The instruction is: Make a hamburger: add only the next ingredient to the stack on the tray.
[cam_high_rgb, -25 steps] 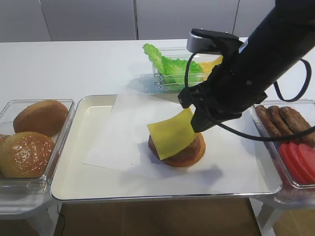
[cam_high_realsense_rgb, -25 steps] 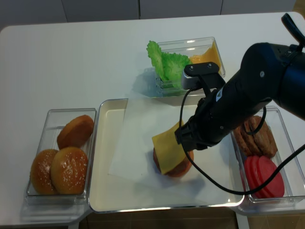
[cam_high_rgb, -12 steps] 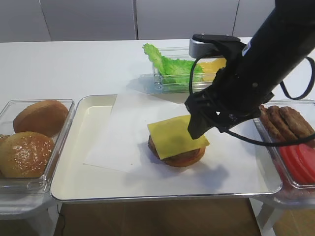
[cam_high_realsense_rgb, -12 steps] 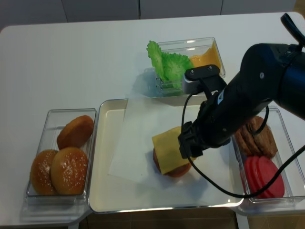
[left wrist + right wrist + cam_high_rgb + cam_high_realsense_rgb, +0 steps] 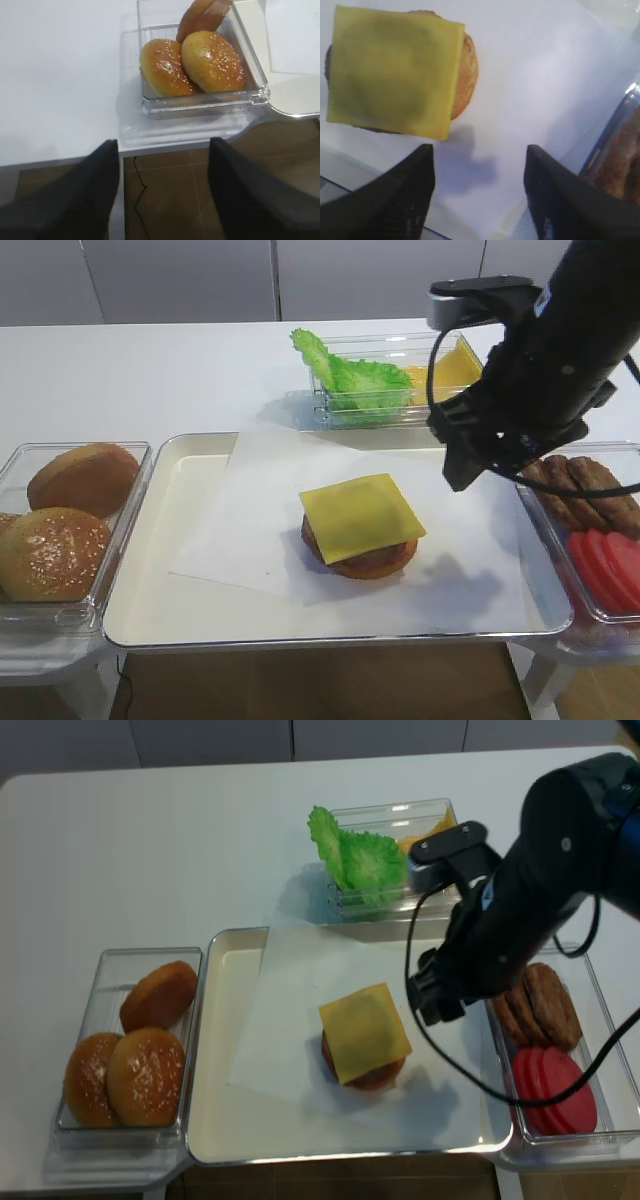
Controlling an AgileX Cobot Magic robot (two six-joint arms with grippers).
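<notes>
A square pale yellow cheese slice (image 5: 362,517) (image 5: 364,1032) (image 5: 395,70) lies flat on the stack (image 5: 372,563) (image 5: 378,1077), covering the patty. Only the patty's brown edge and the bun's tan edge (image 5: 468,70) show around it. The stack sits on white paper in the cream tray (image 5: 180,590) (image 5: 215,1105). My right gripper (image 5: 462,476) (image 5: 434,1010) (image 5: 480,150) hangs open and empty above the paper, up and to the right of the stack. My left gripper (image 5: 162,145) is open and empty over the table's near edge, beside the bun bin.
A clear bin of domed buns (image 5: 70,510) (image 5: 140,1050) (image 5: 200,60) stands left of the tray. Behind the tray a bin holds lettuce (image 5: 350,380) (image 5: 360,860) and more cheese (image 5: 455,365). On the right, a bin holds patties (image 5: 580,485) (image 5: 540,1005) and tomato slices (image 5: 605,565) (image 5: 550,1090).
The right gripper opened and let go of the cheese, which dropped from tilted to flat on the patty. That gripper then rose and drew back to the right.
</notes>
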